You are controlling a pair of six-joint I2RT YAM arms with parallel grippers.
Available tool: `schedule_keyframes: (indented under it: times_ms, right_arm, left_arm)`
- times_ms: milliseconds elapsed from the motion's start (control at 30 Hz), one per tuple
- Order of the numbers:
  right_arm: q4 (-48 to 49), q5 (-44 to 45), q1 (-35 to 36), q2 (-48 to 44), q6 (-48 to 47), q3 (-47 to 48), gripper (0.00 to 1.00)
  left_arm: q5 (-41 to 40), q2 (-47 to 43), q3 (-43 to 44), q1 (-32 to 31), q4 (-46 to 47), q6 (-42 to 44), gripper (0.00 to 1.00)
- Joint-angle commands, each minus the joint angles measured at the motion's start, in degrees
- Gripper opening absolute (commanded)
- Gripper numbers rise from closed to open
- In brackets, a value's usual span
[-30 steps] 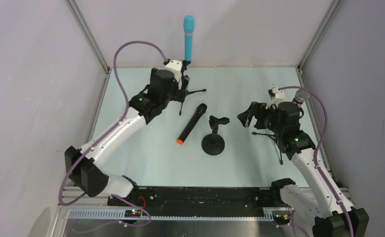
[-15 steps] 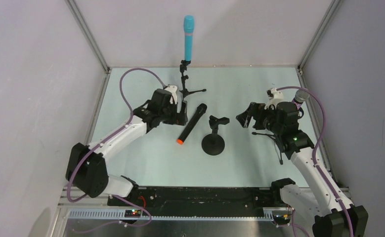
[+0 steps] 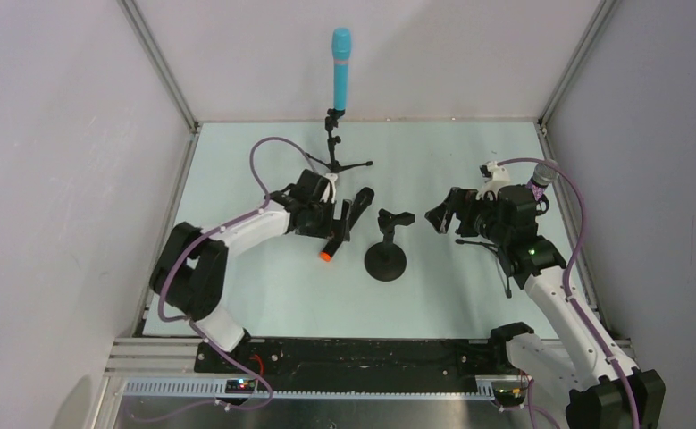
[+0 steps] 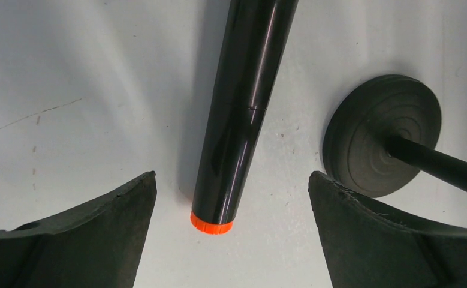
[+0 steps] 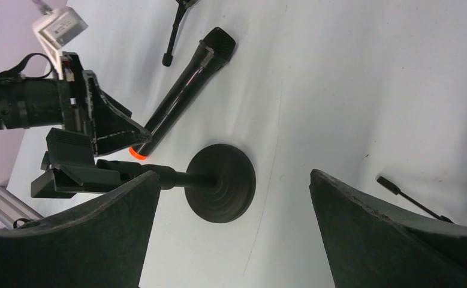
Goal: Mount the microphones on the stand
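Over the middle of the table (image 3: 264, 295), your left gripper (image 4: 231, 180) stood wide open astride the black microphone (image 4: 243, 102), near its orange end (image 4: 211, 222). The round-base stand (image 4: 382, 144) sat just beside. Your right gripper (image 5: 234, 180) gaped too. The turquoise microphone (image 3: 340, 67) stood upright at the back.

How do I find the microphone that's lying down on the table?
Look at the middle of the pale green table, just left of the short stand with the round base. A microphone lies flat there. It is shiny black with a bright orange end, unlike the turquoise one standing on the tripod at the back.
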Motion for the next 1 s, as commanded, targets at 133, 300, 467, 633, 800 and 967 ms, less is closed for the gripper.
schedule_keyframes:
  times_ms: [133, 300, 467, 633, 800, 967]
  right_arm:
    - [0.9, 0.2, 0.1, -0.4, -1.0, -0.1, 0.99]
    - [1.2, 0.2, 0.1, 0.0, -0.9, -0.2, 0.99]
    - [1.4, 0.0, 0.1, 0.3, -0.7, -0.2, 0.99]
    - [1.6, 0.0, 0.1, 0.0, -0.5, -0.2, 0.99]
    - [1.7, 0.0, 0.1, -0.1, -0.7, -0.2, 1.0]
    - [1.8, 0.2, 0.1, -0.2, -0.6, -0.2, 0.99]
  left_arm:
    - [-4.2, 4.9, 6.5, -2.3, -3.6, 2.4, 0.95]
    - [-5.9, 6.6, 6.9, -3.4, -5.1, 3.5, 0.86]
    - [-8.6, 8.3, 6.7, -4.1, -5.9, 3.9, 0.77]
    - [-9.4, 9.5, 6.9, -4.6, -6.2, 3.8, 0.71]
    - [-10.0, 11.2, 7.2, -4.7, -6.2, 4.1, 0.64]
    - [-10.9, 12.2, 6.7, -4.9, -6.1, 4.4, 0.57]
